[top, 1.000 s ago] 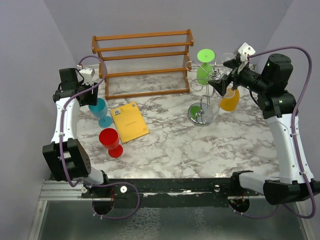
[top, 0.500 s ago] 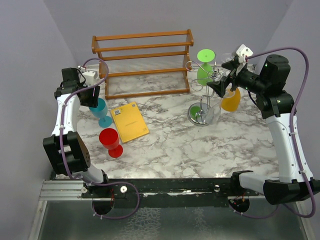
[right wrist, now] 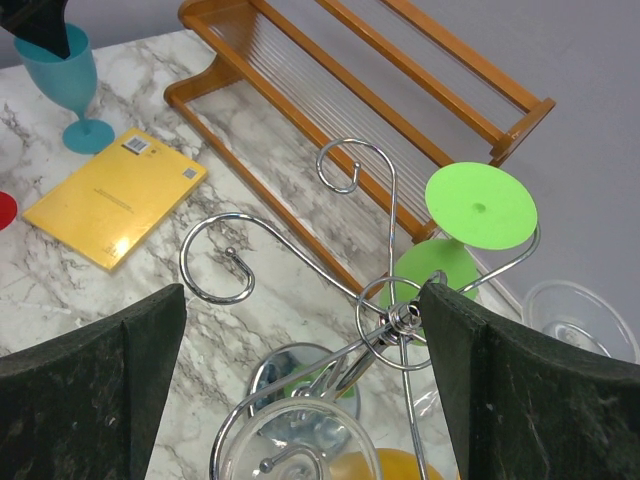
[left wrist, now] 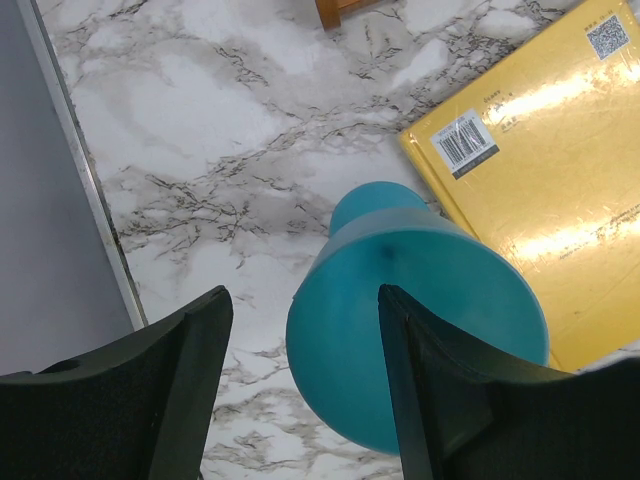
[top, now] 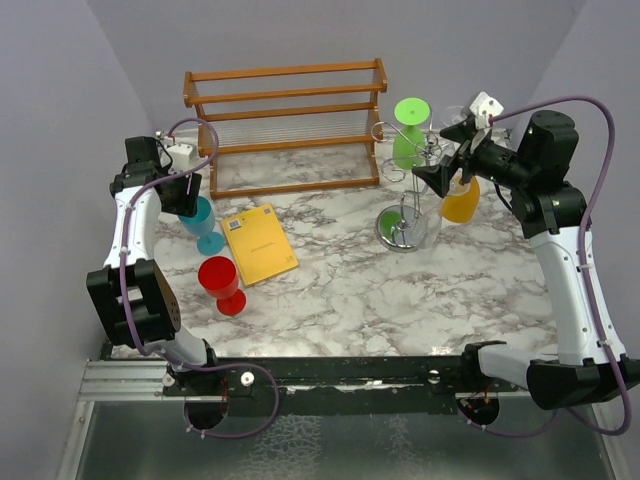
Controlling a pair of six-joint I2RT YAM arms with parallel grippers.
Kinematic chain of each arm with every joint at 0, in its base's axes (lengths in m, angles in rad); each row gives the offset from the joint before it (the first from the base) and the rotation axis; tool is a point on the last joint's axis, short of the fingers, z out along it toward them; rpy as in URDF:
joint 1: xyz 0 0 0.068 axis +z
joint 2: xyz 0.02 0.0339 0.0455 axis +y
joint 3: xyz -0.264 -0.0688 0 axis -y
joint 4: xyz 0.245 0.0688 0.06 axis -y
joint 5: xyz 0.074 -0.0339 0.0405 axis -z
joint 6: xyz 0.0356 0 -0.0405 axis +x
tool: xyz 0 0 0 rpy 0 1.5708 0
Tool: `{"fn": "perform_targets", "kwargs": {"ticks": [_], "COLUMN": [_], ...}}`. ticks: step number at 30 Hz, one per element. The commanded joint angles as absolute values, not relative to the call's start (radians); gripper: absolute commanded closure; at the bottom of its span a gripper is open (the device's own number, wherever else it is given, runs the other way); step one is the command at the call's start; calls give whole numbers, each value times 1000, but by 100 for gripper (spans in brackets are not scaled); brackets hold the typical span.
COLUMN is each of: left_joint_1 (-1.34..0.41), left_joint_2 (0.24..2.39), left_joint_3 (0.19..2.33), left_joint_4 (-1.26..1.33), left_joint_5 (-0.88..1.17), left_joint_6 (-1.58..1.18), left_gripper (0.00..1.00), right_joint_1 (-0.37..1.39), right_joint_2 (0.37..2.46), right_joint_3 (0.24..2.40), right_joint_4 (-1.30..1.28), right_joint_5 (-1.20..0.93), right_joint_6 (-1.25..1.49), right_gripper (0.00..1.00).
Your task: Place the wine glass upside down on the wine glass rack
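The silver wire wine glass rack point(top: 400, 205) stands at the back right, and its hub point(right wrist: 400, 316) and curled arms show in the right wrist view. A green glass point(top: 410, 135), an orange glass point(top: 460, 205) and a clear glass point(right wrist: 300, 445) hang on it upside down. My right gripper point(top: 437, 178) is open and empty just above the rack top point(right wrist: 305, 290). A teal wine glass point(top: 203, 225) stands upright at the left. My left gripper point(top: 190, 195) is open at its bowl point(left wrist: 420, 330), with one finger point(left wrist: 440, 400) over the bowl and the other beside it.
A brown wooden slatted shelf point(top: 285, 120) stands along the back wall. A yellow book point(top: 258, 243) lies beside the teal glass. A red glass point(top: 220, 278) stands in front of the book. Another clear glass point(right wrist: 580, 315) is at the rack's right side.
My left gripper is still at the teal glass. My right gripper has shifted slightly above the rack and stays open.
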State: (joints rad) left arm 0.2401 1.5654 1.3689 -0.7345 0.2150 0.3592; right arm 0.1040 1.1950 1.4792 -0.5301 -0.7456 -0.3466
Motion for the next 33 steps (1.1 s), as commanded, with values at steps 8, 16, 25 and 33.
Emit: {"fn": "perform_targets", "kwargs": {"ticks": [8, 16, 25, 33], "left_joint_1": [242, 242, 243, 241], "left_joint_2": [1513, 1515, 1555, 1564], "left_joint_3": [1412, 1405, 1405, 1399], "left_joint_4": [-731, -718, -753, -758], "left_joint_5": [232, 223, 248, 267], "left_joint_6": [356, 357, 381, 396], "left_gripper": [28, 19, 45, 67], "right_joint_1": [110, 110, 110, 110], "right_joint_2": [1178, 1177, 1168, 1162], "right_joint_3": [1473, 1471, 1475, 1478], "right_joint_4": [-516, -515, -518, -518], "right_joint_5": [-772, -776, -767, -767], "right_joint_6": [-367, -370, -374, -374], "right_gripper": [0, 0, 0, 0]}}
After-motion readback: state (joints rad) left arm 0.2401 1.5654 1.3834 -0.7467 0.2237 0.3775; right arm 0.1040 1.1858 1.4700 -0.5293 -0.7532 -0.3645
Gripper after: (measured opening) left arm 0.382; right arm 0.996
